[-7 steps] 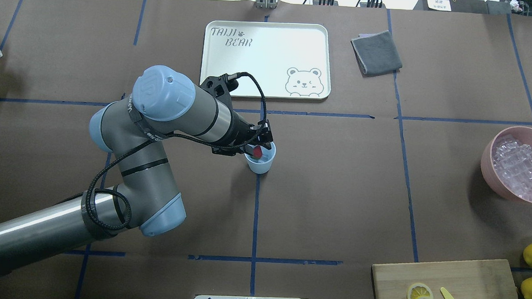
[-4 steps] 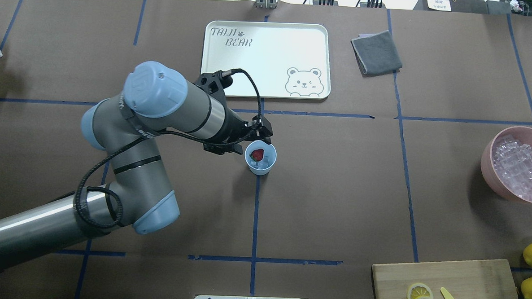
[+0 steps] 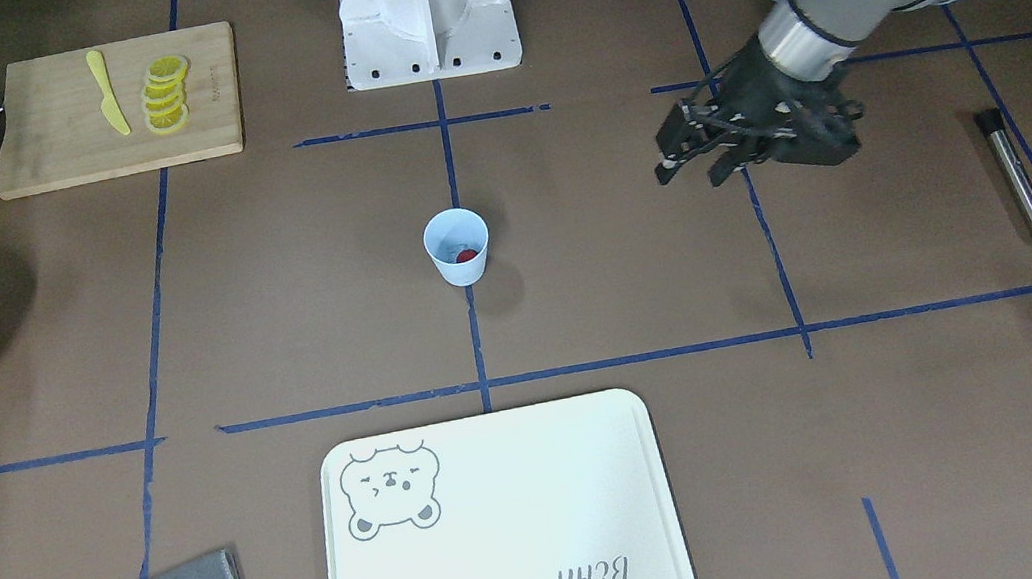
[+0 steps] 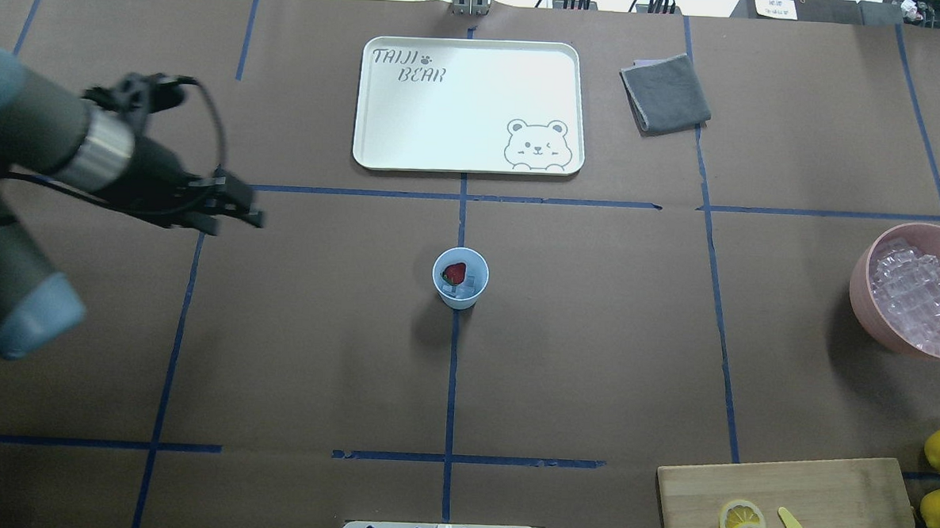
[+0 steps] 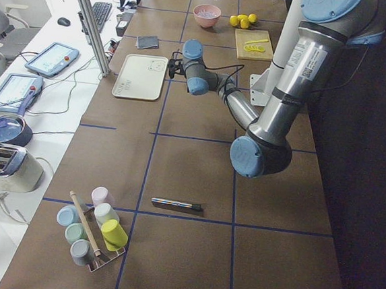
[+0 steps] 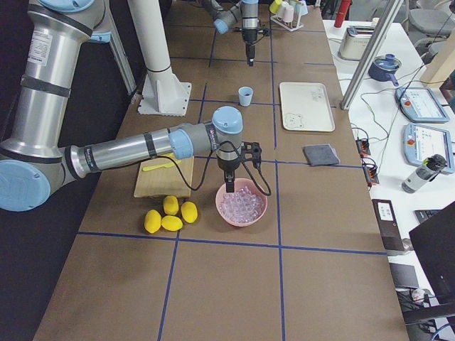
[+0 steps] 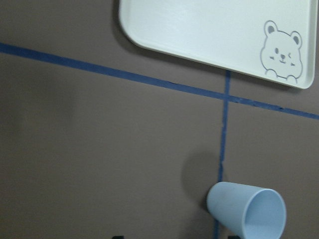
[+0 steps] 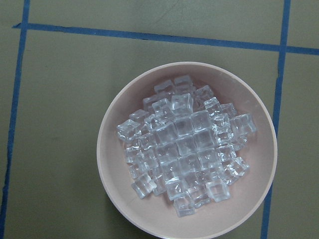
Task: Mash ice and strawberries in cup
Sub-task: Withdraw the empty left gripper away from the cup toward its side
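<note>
Right end effector [image 6: 229, 190] too distant, pink bowl [image 4: 861, 289] edge-cropped overhead.

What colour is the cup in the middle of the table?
The cup is plain light blue, shown best in the overhead view.

**Berry and ice sitting in the blue cup**

The light-blue cup [image 4: 460, 299] is standing upright on the brown surface [image 4: 593, 341], over a blue tape line, with its mouth facing up. A small red strawberry [image 4: 454, 274], looking whole, is lying inside it among a few clear ice cubes [image 4: 474, 282]. Many more cubes are sitting heaped in the pink bowl [image 4: 861, 297], well apart from the cup.
</note>
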Action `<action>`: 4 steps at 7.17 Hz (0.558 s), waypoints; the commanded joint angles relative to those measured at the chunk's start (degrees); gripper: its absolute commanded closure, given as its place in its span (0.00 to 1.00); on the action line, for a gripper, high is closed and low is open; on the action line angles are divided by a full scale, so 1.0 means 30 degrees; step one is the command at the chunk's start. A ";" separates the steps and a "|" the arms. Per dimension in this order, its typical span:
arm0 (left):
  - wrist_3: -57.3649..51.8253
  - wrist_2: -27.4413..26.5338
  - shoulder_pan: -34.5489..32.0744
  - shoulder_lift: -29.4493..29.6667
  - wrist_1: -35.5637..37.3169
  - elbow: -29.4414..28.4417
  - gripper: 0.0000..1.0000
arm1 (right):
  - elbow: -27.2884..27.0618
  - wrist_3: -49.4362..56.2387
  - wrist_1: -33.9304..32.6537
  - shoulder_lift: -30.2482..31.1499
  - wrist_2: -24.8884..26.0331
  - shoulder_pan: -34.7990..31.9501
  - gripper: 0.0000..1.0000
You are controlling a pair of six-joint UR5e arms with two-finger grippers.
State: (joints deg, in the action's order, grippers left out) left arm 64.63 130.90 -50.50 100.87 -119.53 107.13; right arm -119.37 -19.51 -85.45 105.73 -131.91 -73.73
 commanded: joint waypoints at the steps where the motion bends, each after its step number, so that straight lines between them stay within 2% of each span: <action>1: -0.8403 0.1160 -0.3599 -0.4629 0.0057 0.0036 0.24 | 0.0005 0.0057 0.0007 0.0262 -0.0003 -0.0617 0.00; 2: -1.2478 0.1133 -0.5327 -0.5431 0.0058 -0.1592 0.24 | 0.0005 0.0493 -0.0022 0.0351 -0.0003 -0.0852 0.00; 3: -1.4839 0.1104 -0.6679 -0.5410 0.0087 -0.3842 0.24 | -0.0024 0.0787 -0.0022 0.0555 -0.0003 -0.1029 0.00; 4: -1.4834 0.1016 -0.6982 -0.4887 0.0232 -0.6155 0.23 | 0.0005 0.0790 -0.0022 0.0586 -0.0003 -0.1030 0.00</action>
State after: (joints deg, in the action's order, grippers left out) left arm 24.34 134.14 -68.62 85.53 -119.21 96.81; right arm -119.38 -17.58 -85.51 107.17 -131.92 -76.52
